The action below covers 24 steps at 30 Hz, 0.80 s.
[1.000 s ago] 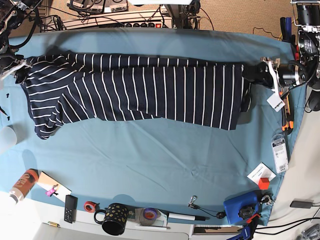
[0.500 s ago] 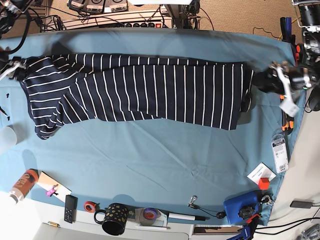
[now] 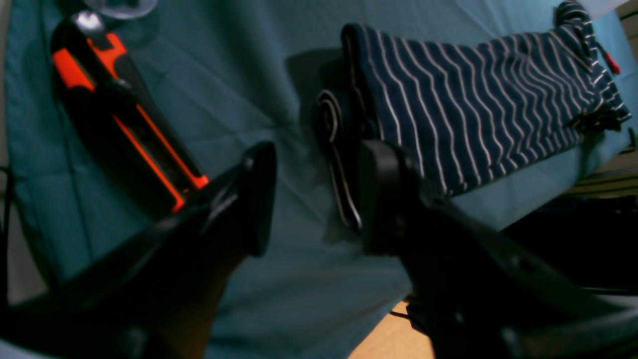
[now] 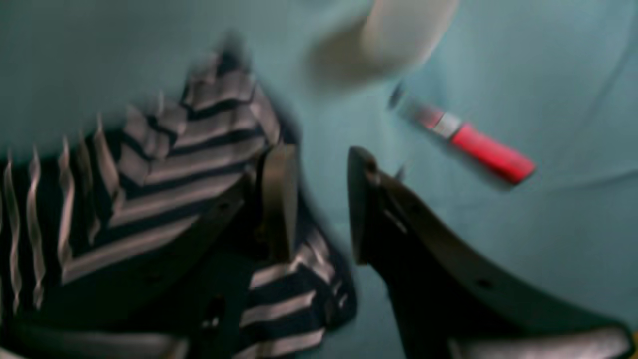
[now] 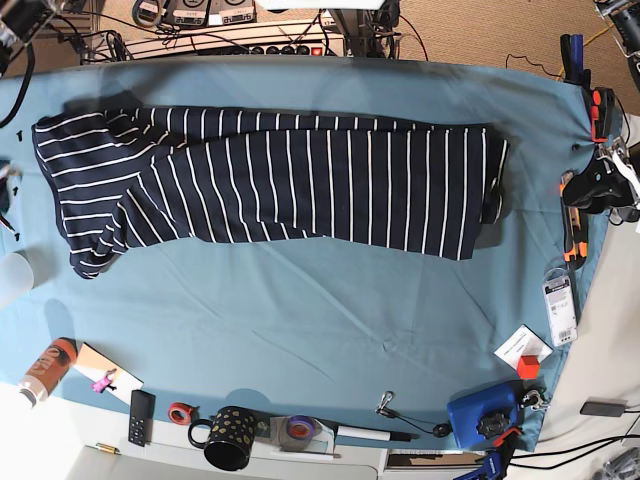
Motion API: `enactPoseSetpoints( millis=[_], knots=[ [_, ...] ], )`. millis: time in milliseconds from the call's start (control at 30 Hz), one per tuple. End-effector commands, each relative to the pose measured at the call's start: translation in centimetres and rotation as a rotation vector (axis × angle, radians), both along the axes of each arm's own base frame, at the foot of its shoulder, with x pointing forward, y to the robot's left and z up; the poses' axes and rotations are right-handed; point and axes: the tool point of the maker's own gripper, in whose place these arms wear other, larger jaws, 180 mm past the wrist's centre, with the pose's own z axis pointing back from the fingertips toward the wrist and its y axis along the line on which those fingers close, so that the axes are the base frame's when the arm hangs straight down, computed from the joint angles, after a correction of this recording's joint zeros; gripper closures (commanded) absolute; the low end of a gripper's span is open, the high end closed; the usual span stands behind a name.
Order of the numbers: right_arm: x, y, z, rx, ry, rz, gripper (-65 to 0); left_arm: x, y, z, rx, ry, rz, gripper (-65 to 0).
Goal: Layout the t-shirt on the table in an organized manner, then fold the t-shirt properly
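The table (image 5: 300,320) is lying under everything, its teal cloth slightly wrinkled. The t-shirt (image 5: 270,180) is stretching as a long folded band across the table's far half, one end reaching toward each side edge. The left gripper (image 3: 314,199) is hovering over bare cloth just beside the t-shirt's rolled end, fingers released and holding nothing. The right gripper (image 4: 319,204) is hanging over the t-shirt's opposite end, jaws apart, nothing between them. An orange-and-black tool (image 3: 124,124) is lying beside the t-shirt near the left gripper; a small red marker (image 4: 478,149) is lying near the right one.
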Motion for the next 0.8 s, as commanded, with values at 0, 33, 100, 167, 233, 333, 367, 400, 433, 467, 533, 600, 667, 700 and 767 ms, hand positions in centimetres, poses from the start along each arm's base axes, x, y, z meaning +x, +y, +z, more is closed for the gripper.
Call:
enactPoseSetpoints(
  millis=[0, 33, 100, 167, 233, 333, 367, 400, 433, 467, 533, 600, 667, 700, 767],
  knots=[
    [1.3, -0.5, 2.1, -0.041, -0.055, 0.005, -18.0, 0.6, 0.2, 1.5, 0.001, -0.05, -0.004, -28.1],
    [2.1, -0.6, 1.8, -0.041, -0.053, 0.004, -18.0, 0.6, 0.2, 1.4, -0.002, -0.05, -0.004, -28.1],
    [4.0, -0.1, 0.4, -0.007, -0.033, 0.02, -18.0, 0.6, 0.0, 1.3, -0.007, -0.051, -0.006, -28.1],
    [6.0, 0.5, -1.3, 0.031, -0.01, 0.042, -18.0, 0.6, -0.2, 1.2, -0.015, -0.05, -0.005, -28.1],
    [7.8, 0.6, -3.2, 0.06, 0.014, 0.037, -18.0, 0.5, -0.5, 1.0, -0.024, -0.05, -0.003, -28.1],
    [9.9, 1.2, -5.8, 0.121, 0.072, 0.033, -18.0, 0.5, -0.9, 0.8, -0.039, -0.051, -0.001, -28.1],
    [10.5, 1.5, -6.4, 0.14, 0.086, 0.039, -18.0, 0.5, -0.9, 0.8, -0.041, -0.051, -0.001, -28.1],
    [11.0, 1.8, -6.7, 0.155, 0.096, 0.044, -18.0, 0.5, -0.9, 0.8, -0.041, -0.051, -0.001, -28.1],
    [11.4, 1.9, -7.1, 0.162, 0.105, 0.046, -18.0, 0.5, -0.9, 0.8, -0.04, -0.051, -0.001, -28.1],
    [11.8, 2.0, -7.2, 0.157, 0.113, 0.049, -18.0, 0.5, -0.9, 0.8, -0.04, -0.051, -0.001, -28.1],
    [12.3, 2.1, -7.7, 0.146, 0.143, 0.053, -18.0, 0.5, -0.9, 0.8, -0.04, -0.051, -0.001, -28.1],
    [12.5, 2.5, -8.4, 0.15, 0.176, 0.063, -18.0, 0.5, -0.9, 0.8, -0.04, -0.051, -0.001, -28.1],
    [12.4, 3.0, -9.2, 0.149, 0.21, 0.075, -18.0, 0.5, -0.9, 0.8, -0.04, -0.051, -0.001, -28.1],
    [12.3, 3.1, -9.6, 0.145, 0.227, 0.079, -18.0, 0.5, -0.9, 0.8, -0.04, -0.051, -0.001, -28.1],
    [11.9, 3.0, -10.4, 0.135, 0.258, 0.076, -18.0, 0.5, -0.9, 0.8, -0.04, -0.051, -0.001, -28.1]
  ],
)
